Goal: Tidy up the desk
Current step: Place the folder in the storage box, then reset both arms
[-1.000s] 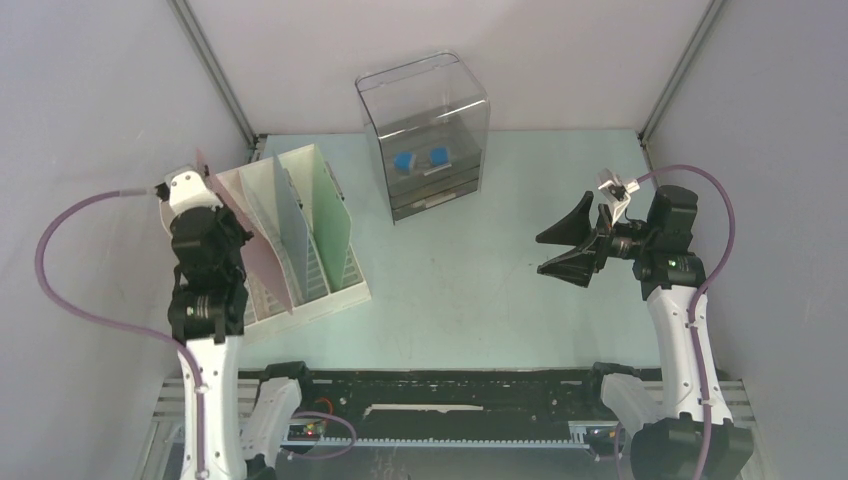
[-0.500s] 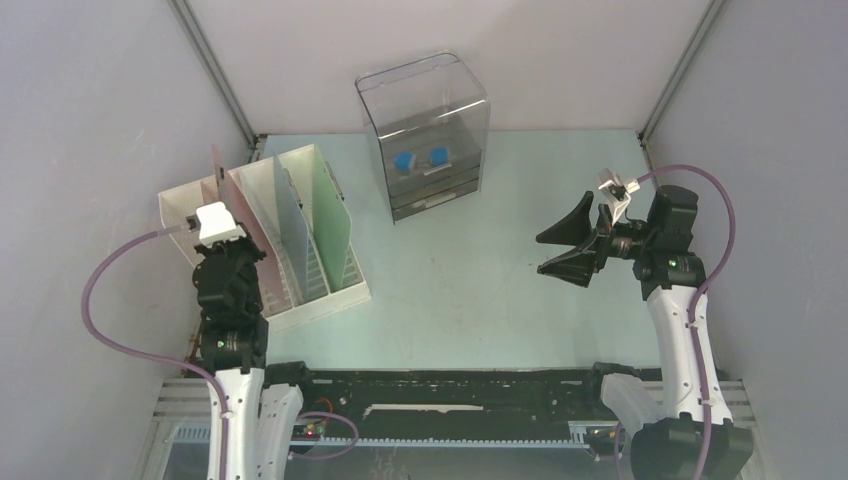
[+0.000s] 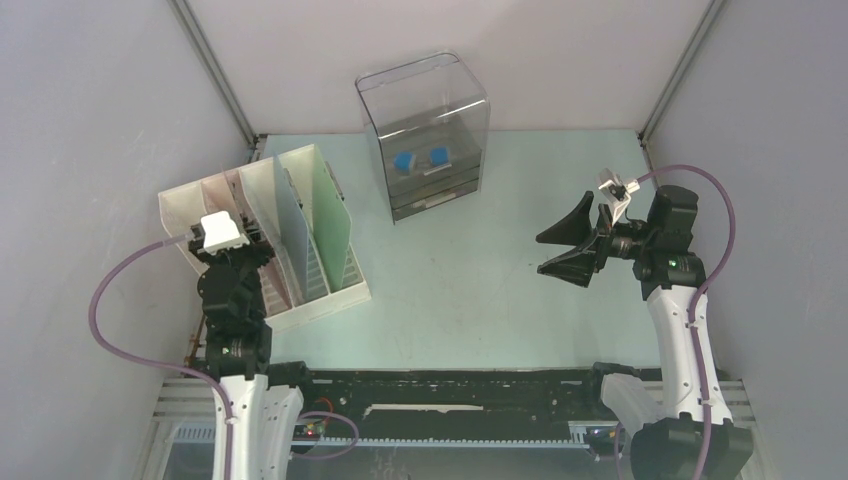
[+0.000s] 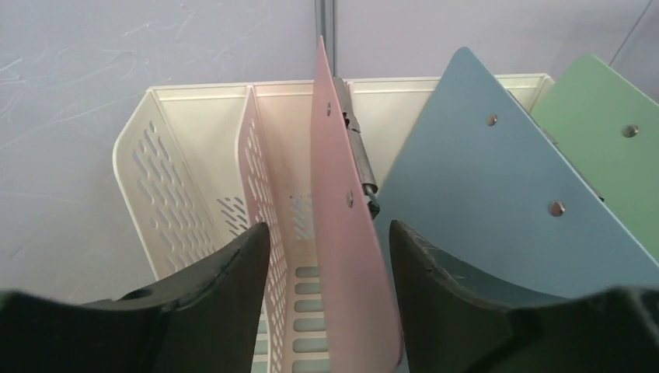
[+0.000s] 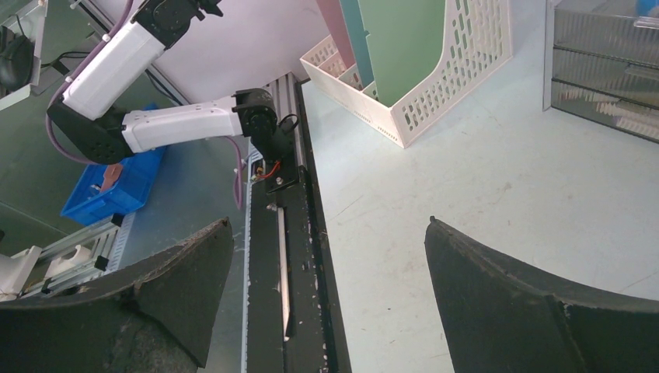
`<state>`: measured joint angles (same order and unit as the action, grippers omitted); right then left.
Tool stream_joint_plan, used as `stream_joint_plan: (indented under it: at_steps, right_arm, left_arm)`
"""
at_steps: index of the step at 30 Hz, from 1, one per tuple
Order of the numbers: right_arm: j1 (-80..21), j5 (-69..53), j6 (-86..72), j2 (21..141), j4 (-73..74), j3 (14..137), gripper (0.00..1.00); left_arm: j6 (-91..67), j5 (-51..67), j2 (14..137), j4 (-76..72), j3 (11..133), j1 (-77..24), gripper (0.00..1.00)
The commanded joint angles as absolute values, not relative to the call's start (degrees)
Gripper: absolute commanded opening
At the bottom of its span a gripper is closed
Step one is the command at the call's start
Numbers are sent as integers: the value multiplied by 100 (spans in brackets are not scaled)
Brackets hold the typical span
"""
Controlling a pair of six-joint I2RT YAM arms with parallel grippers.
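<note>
The desk [image 3: 480,280] is a pale mint-green top. At its left a white slotted rack [image 3: 335,295] holds a pink clipboard [image 4: 342,233], a blue clipboard [image 4: 497,202] and a green clipboard [image 4: 614,148], each upright in its own slot. My left gripper [image 4: 328,229] is open and straddles the pink clipboard's near edge, with a gap showing on each side. From above, that gripper [image 3: 242,255] hangs over the rack's near left part. My right gripper [image 3: 540,255] is wide open and empty, held in the air over the desk's right side.
A clear plastic drawer box [image 3: 425,135] with two blue items [image 3: 404,160] inside stands at the back centre. A black rail [image 3: 450,390] runs along the front edge. Grey walls close in both sides. The rack's leftmost slot [image 4: 194,171] is empty.
The left arm drew back toward the near edge. The pink clipboard went from tilted over the rack to standing in its slot, and the left jaws opened off it. The right arm stayed still.
</note>
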<state>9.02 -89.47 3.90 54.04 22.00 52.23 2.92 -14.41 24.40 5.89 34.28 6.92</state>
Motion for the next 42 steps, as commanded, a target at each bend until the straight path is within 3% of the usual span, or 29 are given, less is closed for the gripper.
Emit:
stream_joint_plan:
  at_steps: [1, 5, 14, 27, 33, 42]
  right_arm:
    - [940, -9809, 350, 5314, 2162, 5255, 100]
    - [957, -9809, 357, 5324, 2153, 5256, 100]
    - [1058, -9750, 365, 5326, 2148, 5251, 100]
    - [1532, -9501, 359, 5396, 2215, 5255, 100]
    - [1797, -9167, 340, 5435, 2258, 5256, 100]
    - [2341, -8645, 30, 5477, 2107, 5250, 100]
  left_arm:
    - [-115, -1426, 2407, 806, 3853, 731, 77]
    - [-667, -1117, 2342, 1296, 4333, 728, 99]
    - [-1531, 828, 2411, 2563, 5525, 732, 100]
    - [-2662, 3149, 2584, 2741, 5834, 714, 100]
    - [-2769, 3125, 2540, 2483, 5582, 203, 100]
    - [-2121, 1643, 3449, 2484, 5814, -2277, 100]
